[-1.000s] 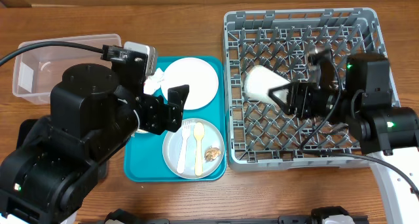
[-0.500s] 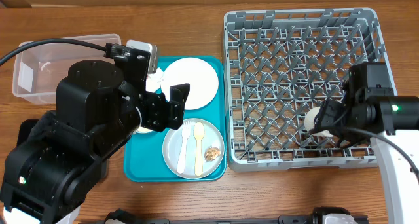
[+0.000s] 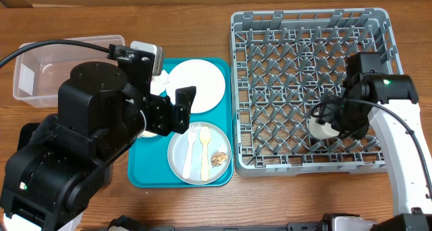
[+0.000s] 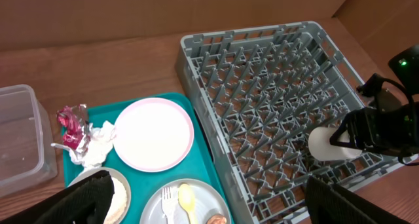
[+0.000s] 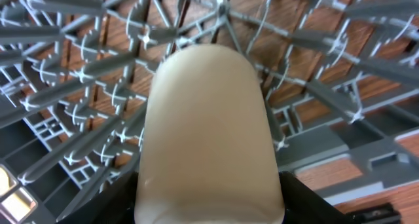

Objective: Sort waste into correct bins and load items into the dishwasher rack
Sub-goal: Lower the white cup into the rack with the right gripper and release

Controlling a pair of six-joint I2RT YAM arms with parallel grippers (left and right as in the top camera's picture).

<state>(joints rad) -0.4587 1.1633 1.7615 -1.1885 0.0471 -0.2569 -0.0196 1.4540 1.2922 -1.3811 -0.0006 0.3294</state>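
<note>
My right gripper (image 3: 329,123) is shut on the small white cup (image 3: 316,128), low among the pegs at the front right of the grey dishwasher rack (image 3: 307,15). The right wrist view shows the cup (image 5: 206,132) filling the gap between the fingers (image 5: 298,201). My left gripper (image 3: 177,109) hangs open above the teal tray (image 3: 145,173), holding nothing. Below it lie a pink-rimmed plate (image 4: 154,133) and a grey plate (image 3: 200,152) with a cream spoon (image 3: 204,153), a white fork (image 3: 191,146) and a brown morsel (image 3: 219,159). A red wrapper (image 4: 71,122) and a white napkin (image 4: 98,145) sit beside a bowl of rice (image 4: 118,198).
A clear plastic tub (image 3: 40,69) stands at the far left on the wooden table. The bulky left arm covers the tray's left side in the overhead view. The rack's rows of upright pegs (image 4: 262,86) hold only the cup.
The right gripper has carried the cup from the rack's left middle to its front right and lowered it among the pegs. The left arm has barely moved.
</note>
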